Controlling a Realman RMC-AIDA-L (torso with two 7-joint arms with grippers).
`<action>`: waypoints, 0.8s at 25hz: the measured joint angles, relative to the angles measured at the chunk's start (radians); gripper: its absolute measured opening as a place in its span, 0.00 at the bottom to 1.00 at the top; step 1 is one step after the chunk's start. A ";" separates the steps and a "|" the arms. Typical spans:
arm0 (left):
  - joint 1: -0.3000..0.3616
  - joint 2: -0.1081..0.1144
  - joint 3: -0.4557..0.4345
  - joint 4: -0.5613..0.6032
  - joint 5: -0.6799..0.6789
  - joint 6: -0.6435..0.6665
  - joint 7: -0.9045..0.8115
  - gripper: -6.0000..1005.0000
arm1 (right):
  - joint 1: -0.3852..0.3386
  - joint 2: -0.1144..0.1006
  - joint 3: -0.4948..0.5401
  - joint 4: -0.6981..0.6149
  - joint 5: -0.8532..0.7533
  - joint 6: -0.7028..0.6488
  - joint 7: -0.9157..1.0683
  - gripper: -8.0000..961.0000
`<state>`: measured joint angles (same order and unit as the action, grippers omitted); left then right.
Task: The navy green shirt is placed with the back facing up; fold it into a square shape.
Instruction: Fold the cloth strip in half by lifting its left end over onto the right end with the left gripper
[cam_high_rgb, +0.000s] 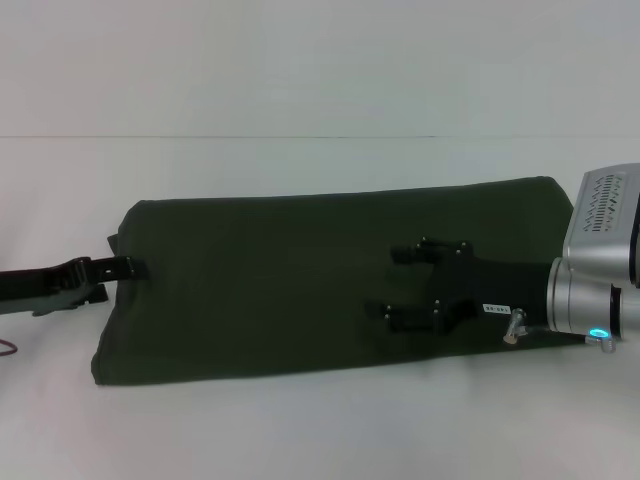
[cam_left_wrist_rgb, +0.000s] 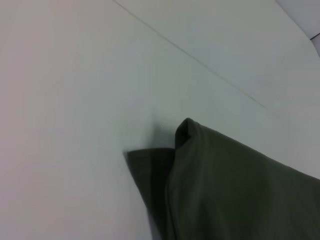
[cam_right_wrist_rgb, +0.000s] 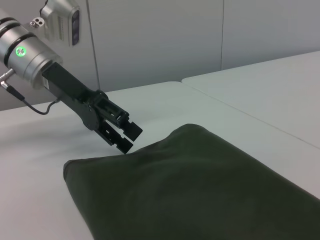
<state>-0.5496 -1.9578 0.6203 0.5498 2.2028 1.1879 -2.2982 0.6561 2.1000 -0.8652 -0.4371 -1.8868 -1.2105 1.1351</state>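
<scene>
The navy green shirt (cam_high_rgb: 300, 280) lies folded into a long band across the middle of the white counter (cam_high_rgb: 300, 430), its length running left to right, its surface smooth and plain. Its left end shows stacked layers, with a rounded corner at the far left and a sliver of a lower layer poking out beside it in the left wrist view (cam_left_wrist_rgb: 230, 185).

Over on the left, the left end effector (cam_high_rgb: 133, 267) reaches in low and level from the left edge, fingertips right at the shirt's left end, about touching the fabric. The right wrist view catches it from across the shirt (cam_right_wrist_rgb: 128, 138): two black fingers (cam_right_wrist_rgb: 134, 129) a little apart, nothing between them, tips at the cloth's edge.

On the right, the right end effector (cam_high_rgb: 400, 283) stretches in from the right side, wrist level, pointing left over the right half of the shirt. Its two fingers stand well apart, one toward the far edge and one toward the near edge, empty. Whether they press on the cloth or hang just above it is hard to tell.

The shirt's right end sits partly behind the silver right wrist, and the left arm is cut off at the frame edge.
</scene>
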 joint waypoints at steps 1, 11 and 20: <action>0.001 0.001 0.000 0.000 0.000 -0.001 0.000 0.89 | 0.000 0.000 0.000 0.000 0.000 0.000 0.000 0.94; 0.008 -0.003 0.006 0.011 0.034 -0.057 0.017 0.89 | 0.000 0.000 0.000 0.000 0.000 0.000 0.000 0.94; 0.008 -0.005 0.006 0.009 0.039 -0.060 0.020 0.89 | 0.000 0.000 0.000 0.001 0.000 0.000 0.000 0.94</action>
<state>-0.5415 -1.9630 0.6264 0.5584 2.2417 1.1275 -2.2780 0.6566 2.0999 -0.8652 -0.4364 -1.8866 -1.2102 1.1351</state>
